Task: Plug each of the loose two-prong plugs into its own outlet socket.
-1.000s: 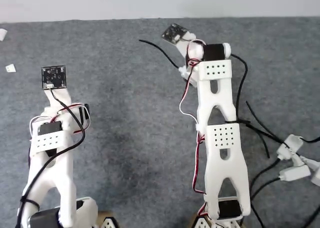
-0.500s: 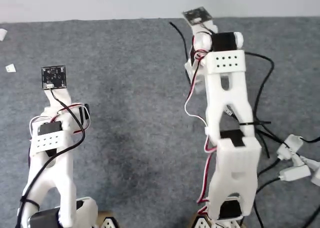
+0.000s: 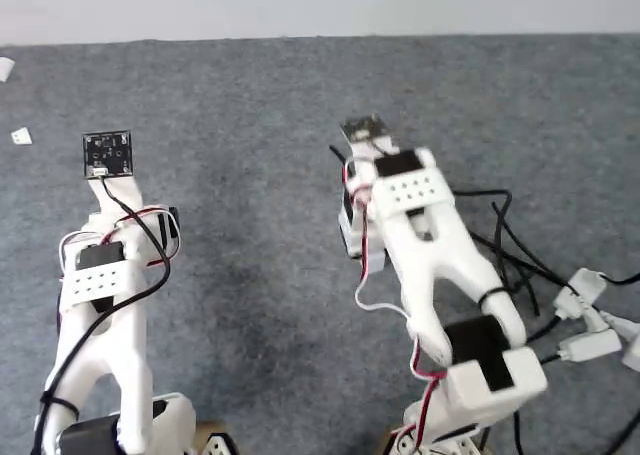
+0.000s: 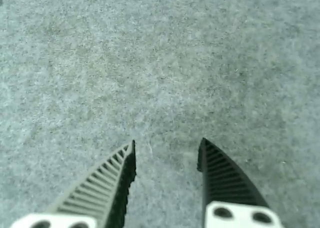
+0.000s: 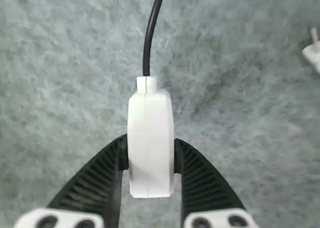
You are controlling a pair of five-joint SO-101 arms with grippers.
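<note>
Carpet (image 4: 160, 52) is grey, short-pile, fuzzy. Right gripper (image 5: 150, 145): ribbed black fingers (image 5: 107, 173) parted just plug-width, clamping smooth white rounded-block plug (image 5: 150, 133) by its sides. The plug's black cord (image 5: 152, 32) leads off its end, mid-table. Left gripper (image 4: 167, 144): serrated pointed fingers moderately apart, holding nothing, over carpet. Other white connectors (image 3: 580, 295) sit at the table's right edge.

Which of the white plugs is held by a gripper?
The plug clamped in the right gripper; the other plugs lie loose on the carpet.
</note>
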